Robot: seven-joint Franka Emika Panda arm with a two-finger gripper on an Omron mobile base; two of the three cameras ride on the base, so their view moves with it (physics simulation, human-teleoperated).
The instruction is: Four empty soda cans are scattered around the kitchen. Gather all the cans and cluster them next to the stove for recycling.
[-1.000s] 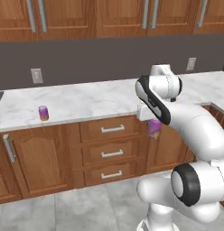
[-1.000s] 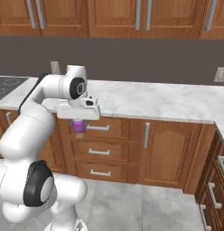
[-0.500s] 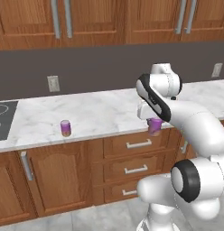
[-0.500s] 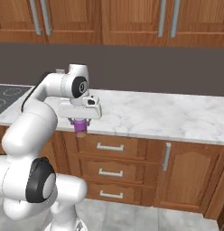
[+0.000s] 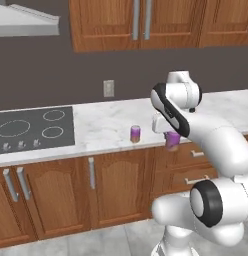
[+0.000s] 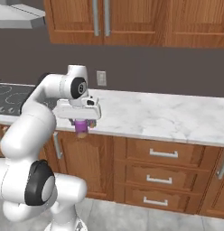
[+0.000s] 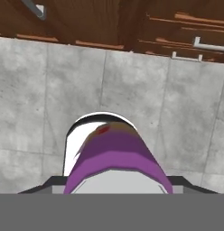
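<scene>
Base shifted along the counter (image 5: pixel 106 125); stove (image 5: pixel 31 129) now in view. Gripper (image 6: pixel 81 130) pinching a purple can (image 5: pixel 171 139), carried off the counter's front edge above open floor. Second can (image 5: pixel 135 133) upright on marble, right of stove, apart from it.

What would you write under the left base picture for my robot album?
White robot gripper carries a purple soda can in front of the marble counter, where another can waits beside the stove.
</scene>
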